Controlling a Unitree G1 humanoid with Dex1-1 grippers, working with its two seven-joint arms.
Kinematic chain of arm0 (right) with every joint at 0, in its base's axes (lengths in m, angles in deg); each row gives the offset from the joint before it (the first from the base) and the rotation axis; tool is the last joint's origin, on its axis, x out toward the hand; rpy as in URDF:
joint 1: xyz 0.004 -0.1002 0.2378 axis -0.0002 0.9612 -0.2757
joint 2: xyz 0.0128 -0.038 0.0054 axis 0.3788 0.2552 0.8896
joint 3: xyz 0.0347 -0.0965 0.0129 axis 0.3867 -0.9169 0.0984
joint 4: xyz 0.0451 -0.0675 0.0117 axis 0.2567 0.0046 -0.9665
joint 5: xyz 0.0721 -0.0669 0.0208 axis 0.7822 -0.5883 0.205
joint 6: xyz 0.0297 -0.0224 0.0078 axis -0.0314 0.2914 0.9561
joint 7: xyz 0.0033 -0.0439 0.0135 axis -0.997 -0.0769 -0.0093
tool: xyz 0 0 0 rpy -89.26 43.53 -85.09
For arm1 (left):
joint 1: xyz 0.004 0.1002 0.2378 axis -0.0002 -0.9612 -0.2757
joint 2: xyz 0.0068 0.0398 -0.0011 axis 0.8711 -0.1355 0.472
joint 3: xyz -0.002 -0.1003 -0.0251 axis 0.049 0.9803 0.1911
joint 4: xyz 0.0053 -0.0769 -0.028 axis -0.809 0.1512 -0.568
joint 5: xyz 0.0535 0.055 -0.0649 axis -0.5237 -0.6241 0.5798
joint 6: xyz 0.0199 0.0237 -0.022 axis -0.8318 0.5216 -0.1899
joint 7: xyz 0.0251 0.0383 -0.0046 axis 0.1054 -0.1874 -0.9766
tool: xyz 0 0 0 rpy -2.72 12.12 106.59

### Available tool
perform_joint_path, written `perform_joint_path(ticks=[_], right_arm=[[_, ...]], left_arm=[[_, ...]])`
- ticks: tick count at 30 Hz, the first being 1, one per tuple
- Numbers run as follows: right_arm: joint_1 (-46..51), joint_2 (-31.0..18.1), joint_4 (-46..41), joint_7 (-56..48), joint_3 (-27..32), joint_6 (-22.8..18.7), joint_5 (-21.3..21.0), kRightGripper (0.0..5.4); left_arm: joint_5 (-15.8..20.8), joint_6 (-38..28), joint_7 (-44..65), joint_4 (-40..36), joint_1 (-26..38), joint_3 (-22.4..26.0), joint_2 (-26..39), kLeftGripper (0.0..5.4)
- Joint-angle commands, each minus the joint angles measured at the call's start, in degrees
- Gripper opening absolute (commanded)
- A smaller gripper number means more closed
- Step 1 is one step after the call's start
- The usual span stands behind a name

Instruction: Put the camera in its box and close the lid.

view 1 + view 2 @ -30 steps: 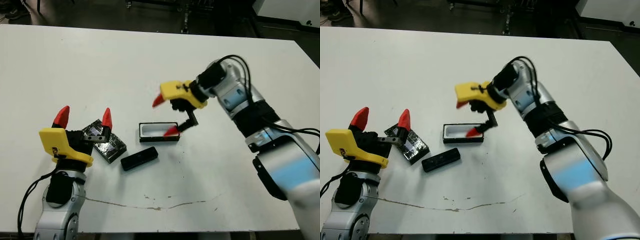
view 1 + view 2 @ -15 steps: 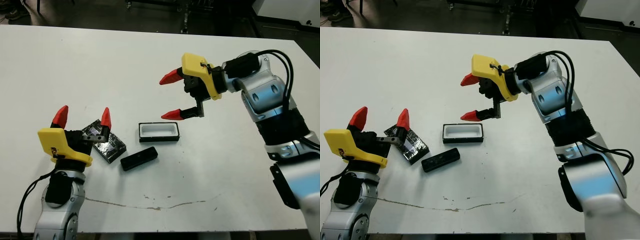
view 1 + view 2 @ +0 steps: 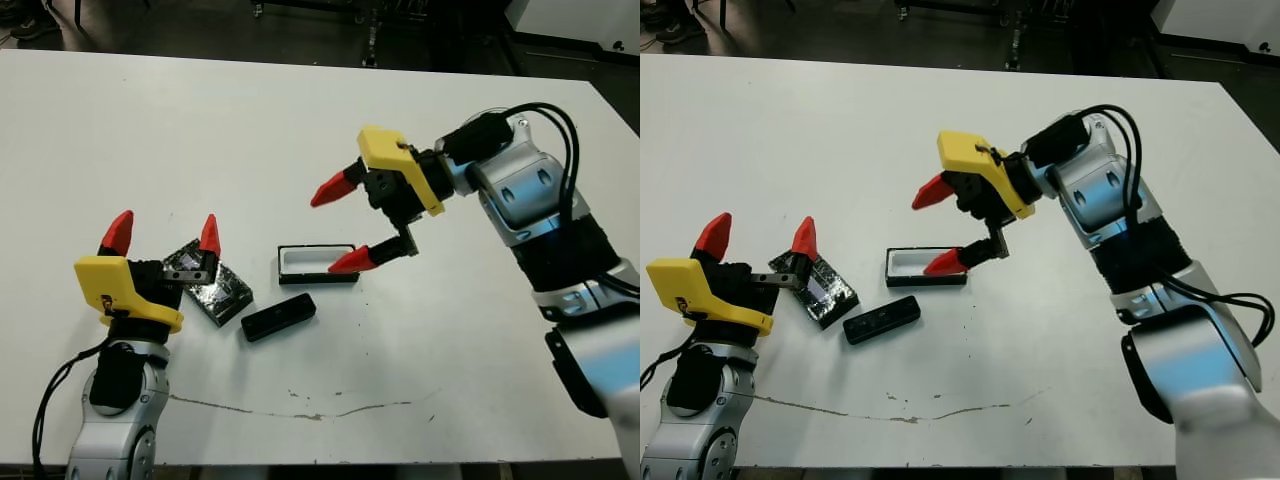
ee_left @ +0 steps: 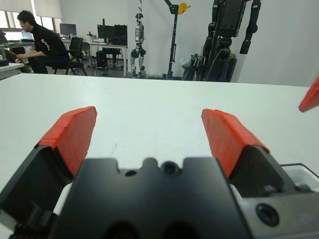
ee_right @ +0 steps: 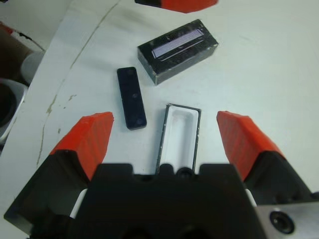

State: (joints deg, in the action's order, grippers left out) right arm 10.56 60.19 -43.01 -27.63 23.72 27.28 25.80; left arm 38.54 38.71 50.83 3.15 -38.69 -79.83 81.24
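Camera (image 3: 278,317): flat on table (image 3: 300,110), just in front of box, not touching; I judge it light, rigid, smooth. Grip across its long edges.
Box (image 3: 318,263): white lining bare, nothing inside.
Lid (image 3: 208,284): beside camera, off box.
Right hand (image 3: 344,225): wide open, holding nothing, above box.
Left hand (image 3: 162,233): spread, holding nothing, above lid.
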Motion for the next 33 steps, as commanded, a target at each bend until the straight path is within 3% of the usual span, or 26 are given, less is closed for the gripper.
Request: perform_joint_path(ticks=[1,9,18,23,26,33], right_arm=[[0.4,0.8,0.5,-0.2,-1.7,3.0,-0.6,5.38],[2.3,2.2,-1.6,0.1,-5.1,3.9,-1.1,5.38],[4.8,3.2,-5.0,1.0,-6.0,9.8,-0.6,5.38],[6.7,3.2,-7.1,1.9,-6.4,8.3,-0.6,4.8],[7.4,3.9,-6.4,1.7,-6.6,8.7,-0.2,4.89],[7.7,4.6,-6.2,2.3,-8.0,9.5,-1.6,4.33]], left_arm=[[-0.4,-0.2,-0.5,0.0,-0.1,0.4,0.0,5.4],[-1.1,-0.1,-0.9,-0.2,-0.1,0.4,0.1,5.4],[0.1,-1.0,-0.7,0.2,0.1,0.8,-0.3,5.4],[-0.7,-0.6,-1.1,-0.3,-0.1,0.8,0.0,5.4],[-0.8,-0.4,-1.0,-0.4,-0.2,0.7,0.2,5.4],[-0.9,-0.4,-1.3,-0.5,-0.3,0.5,-0.1,5.4]])
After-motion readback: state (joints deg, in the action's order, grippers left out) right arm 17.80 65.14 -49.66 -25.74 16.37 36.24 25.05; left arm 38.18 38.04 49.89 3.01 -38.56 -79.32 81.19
